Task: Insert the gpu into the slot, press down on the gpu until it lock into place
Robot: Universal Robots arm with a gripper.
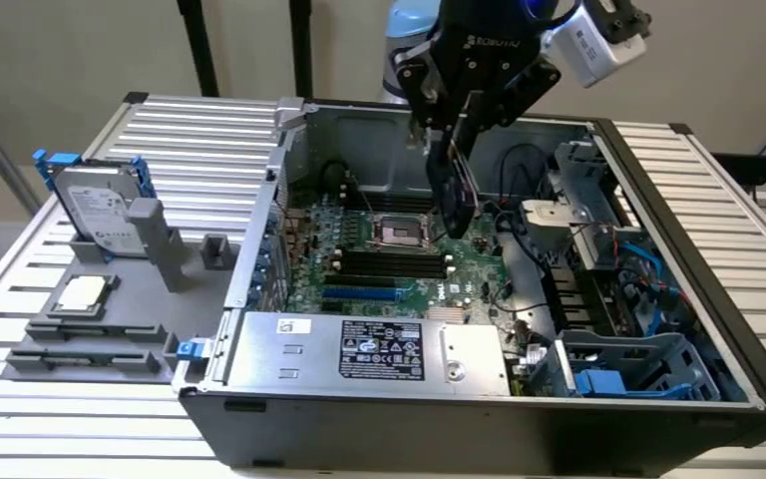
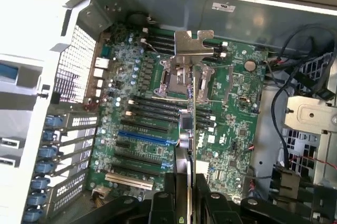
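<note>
The gpu (image 1: 451,185) is a thin black card hanging edge-down over the motherboard inside the open computer case (image 1: 702,299). My gripper (image 1: 461,125) is shut on its upper part. In the wrist view the gpu (image 2: 192,124) shows edge-on between my fingers (image 2: 210,203), with its silver bracket (image 2: 192,46) at the far end, over the processor socket. The slot (image 1: 360,295) is a bright blue strip on the board, nearer the power supply than the card. In the wrist view the slot (image 2: 145,139) runs crosswise to the card, its right end reaching the card's edge.
A silver power supply box (image 1: 370,349) with a label fills the case's near side. Black memory slots (image 1: 380,263) lie between the processor socket (image 1: 398,232) and the blue strip. Cables and a drive cage (image 1: 622,364) crowd the exterior view's right. A hard drive (image 1: 96,212) stands outside on the left.
</note>
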